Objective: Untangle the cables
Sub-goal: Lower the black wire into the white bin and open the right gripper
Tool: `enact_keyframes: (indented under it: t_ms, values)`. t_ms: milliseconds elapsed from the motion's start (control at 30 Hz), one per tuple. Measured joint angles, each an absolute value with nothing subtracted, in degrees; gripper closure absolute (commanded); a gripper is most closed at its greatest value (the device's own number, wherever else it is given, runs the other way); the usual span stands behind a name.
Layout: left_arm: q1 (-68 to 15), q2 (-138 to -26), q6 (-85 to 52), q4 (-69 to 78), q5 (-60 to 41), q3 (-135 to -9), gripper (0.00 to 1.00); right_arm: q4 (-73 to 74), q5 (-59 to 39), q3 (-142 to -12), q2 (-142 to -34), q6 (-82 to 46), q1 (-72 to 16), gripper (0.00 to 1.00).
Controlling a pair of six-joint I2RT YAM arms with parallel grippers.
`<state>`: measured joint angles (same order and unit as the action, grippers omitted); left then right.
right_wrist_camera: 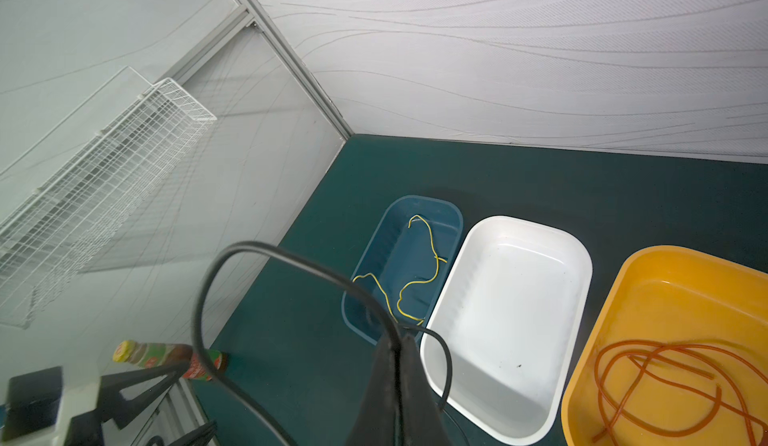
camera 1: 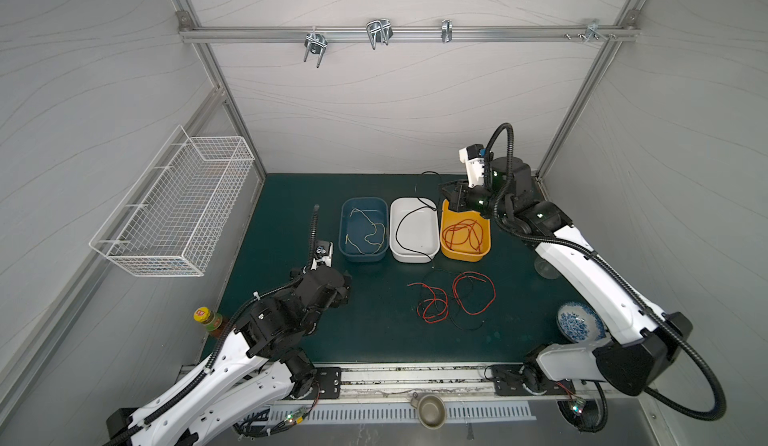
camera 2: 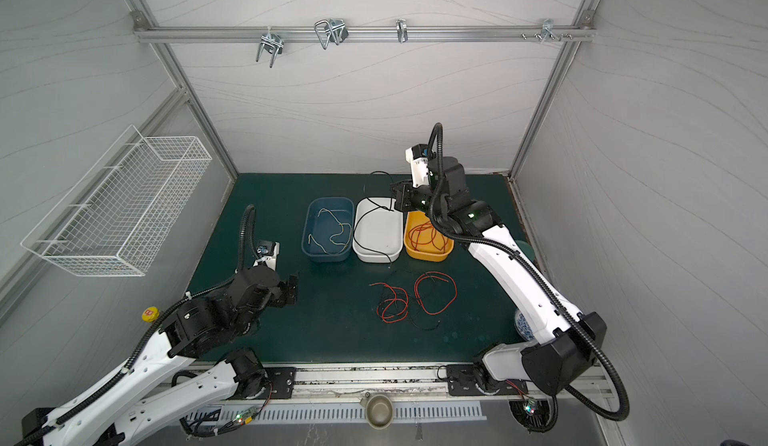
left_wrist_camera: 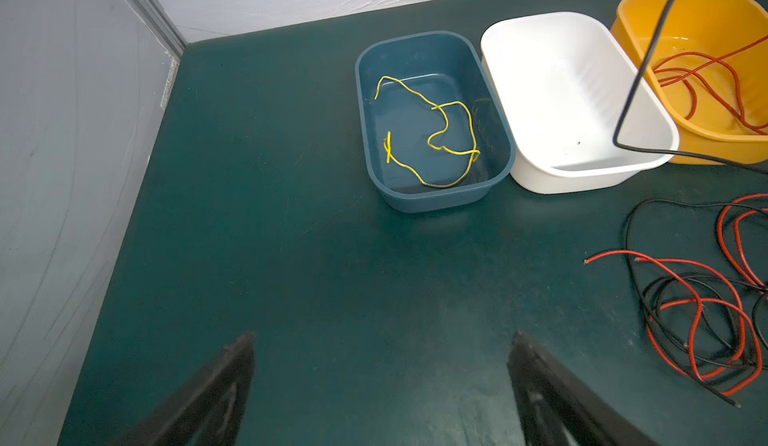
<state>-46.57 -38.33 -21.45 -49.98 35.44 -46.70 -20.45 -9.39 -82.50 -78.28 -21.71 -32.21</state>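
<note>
Left fingers point(left_wrist_camera: 232, 365) wide apart and empty, right fingers point(right_wrist_camera: 411, 394) clamped on black cable point(right_wrist_camera: 198, 319)

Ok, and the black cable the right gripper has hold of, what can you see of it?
The black cable is a thin, glossy wire, pinched between the shut jaws of the right gripper by the white tub. One part arcs up in a free loop. The rest hangs in a wide curve over the tub and passes its near rim. Whether it touches the tub is unclear.
</note>
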Motion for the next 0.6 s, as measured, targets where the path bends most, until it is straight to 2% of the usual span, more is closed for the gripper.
enact_keyframes:
  t_ms: [600]
  values:
    - [-46.6,-38.2,-20.8,-47.9,35.4,-45.3,0.04,-12.3,-2.9,-82.9,-94.2,-21.6,-32.2,1.00]
